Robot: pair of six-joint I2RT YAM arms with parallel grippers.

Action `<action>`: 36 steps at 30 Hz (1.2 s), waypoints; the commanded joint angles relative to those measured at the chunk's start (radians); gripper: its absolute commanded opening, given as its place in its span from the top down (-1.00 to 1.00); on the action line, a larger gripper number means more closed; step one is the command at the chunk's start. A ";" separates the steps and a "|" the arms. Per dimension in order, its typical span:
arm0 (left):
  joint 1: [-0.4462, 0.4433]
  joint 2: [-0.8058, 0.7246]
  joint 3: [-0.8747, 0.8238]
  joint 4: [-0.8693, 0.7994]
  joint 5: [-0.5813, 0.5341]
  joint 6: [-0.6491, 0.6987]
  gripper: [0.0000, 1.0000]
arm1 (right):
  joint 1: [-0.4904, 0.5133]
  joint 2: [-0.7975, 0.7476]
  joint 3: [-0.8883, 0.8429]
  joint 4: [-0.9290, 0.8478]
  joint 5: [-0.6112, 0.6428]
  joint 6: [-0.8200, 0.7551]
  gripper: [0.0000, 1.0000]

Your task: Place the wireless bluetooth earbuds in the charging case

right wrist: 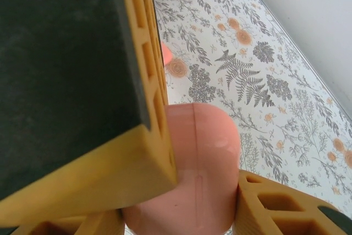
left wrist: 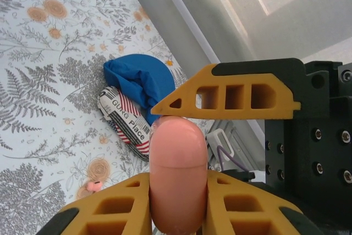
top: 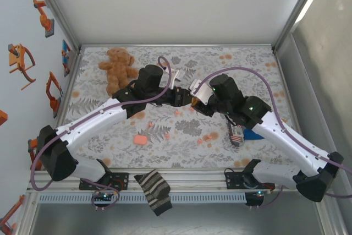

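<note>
A salmon-pink charging case (left wrist: pixel 179 174), closed with its seam showing, is held in the air above the middle of the floral cloth. My left gripper (left wrist: pixel 179 205) is shut on its sides. My right gripper (right wrist: pixel 181 218) clamps the same case (right wrist: pixel 203 163) across its ends, and one of its fingers (left wrist: pixel 225 94) rests on the case's top end. In the top view the two grippers meet, left (top: pixel 183 99) and right (top: pixel 196 104). Tiny pink earbuds lie loose on the cloth (top: pixel 208 137) (top: pixel 177 113), one below the case (left wrist: pixel 94 184). A second pink case (top: pixel 139 140) lies front left.
A brown teddy bear (top: pixel 118 69) sits at the back left. A blue cloth (left wrist: pixel 140 78) and a flag-printed packet (left wrist: pixel 127 122) lie beside the right arm. A striped sock (top: pixel 154 191) hangs over the front rail. Walls and frame posts close in the table's sides.
</note>
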 commanded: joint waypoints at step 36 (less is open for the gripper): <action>0.170 -0.582 -0.538 0.723 -0.068 0.176 1.00 | -0.279 -0.098 -0.172 0.854 -0.950 0.835 -0.79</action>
